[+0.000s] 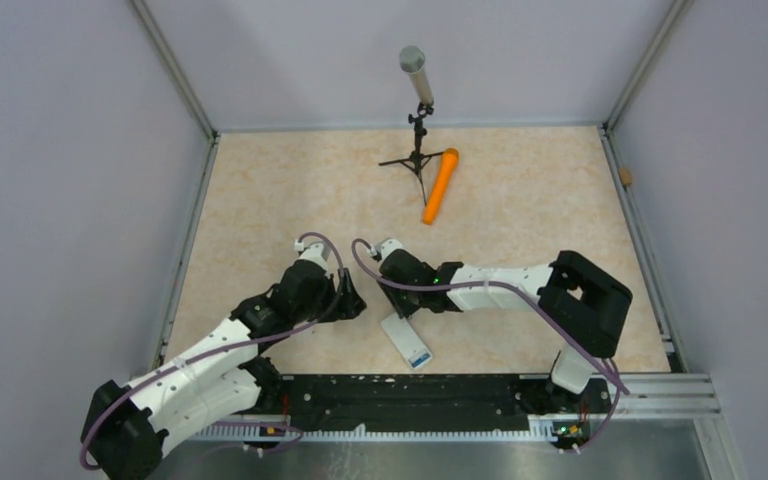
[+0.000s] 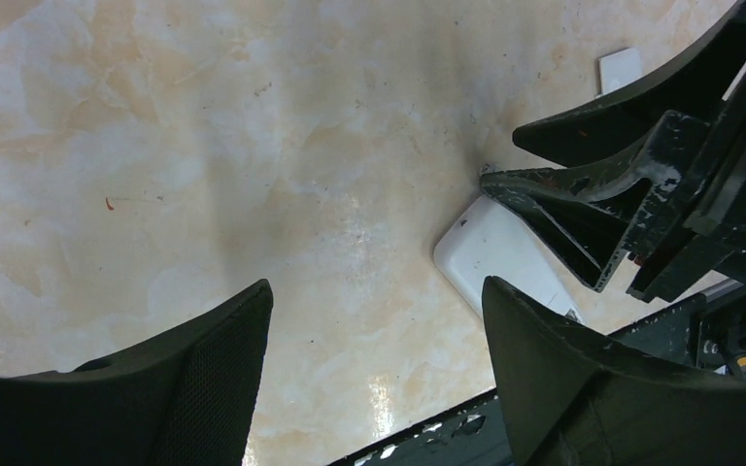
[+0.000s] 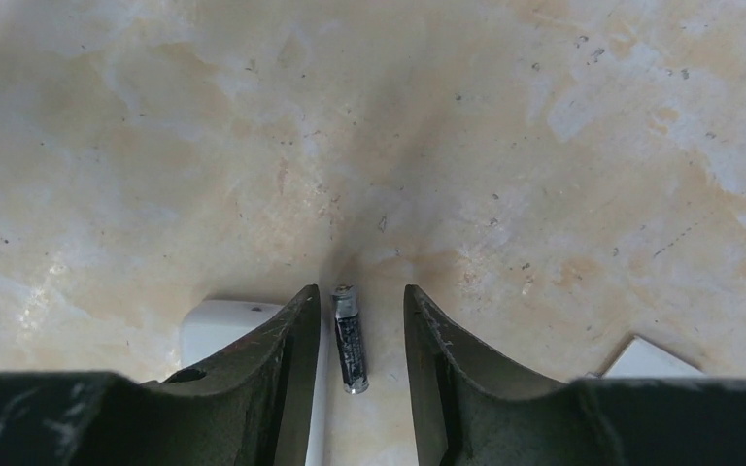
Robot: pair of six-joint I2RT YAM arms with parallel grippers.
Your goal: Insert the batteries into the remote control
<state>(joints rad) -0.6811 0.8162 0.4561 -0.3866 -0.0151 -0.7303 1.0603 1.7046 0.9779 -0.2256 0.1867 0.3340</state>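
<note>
Straddling one battery [image 3: 348, 340], the right gripper [image 3: 359, 293] sits low over the surface [image 3: 563, 146]. Its jaws are narrowly parted with a sliver of daylight on each side of the cell, so nothing is pinched yet. The battery lies flat on the surface just beside the remote control [image 3: 216, 328], whose white corner peeks out past one finger in the wrist view. Its long axis runs the same way as the fingers, one end aimed away from the wrist and the other back toward it. Which end carries the nub is too small to call. That line-up suits a grip: my read is the jaws should close across the round sides at mid-length, gently and squarely, since so thin a cylinder could roll or squirt out if caught off-centre. From above, the remote control lies flat near the arms' bases, its long axis slanting from far-left to near-right. The left gripper [image 2: 377, 291] hangs wide open and empty just beside it, well placed to steady the handset. No second battery shows in any view. A small white piece [image 2: 621, 68] lies apart nearby, possibly the cover, though I cannot be sure.
</note>
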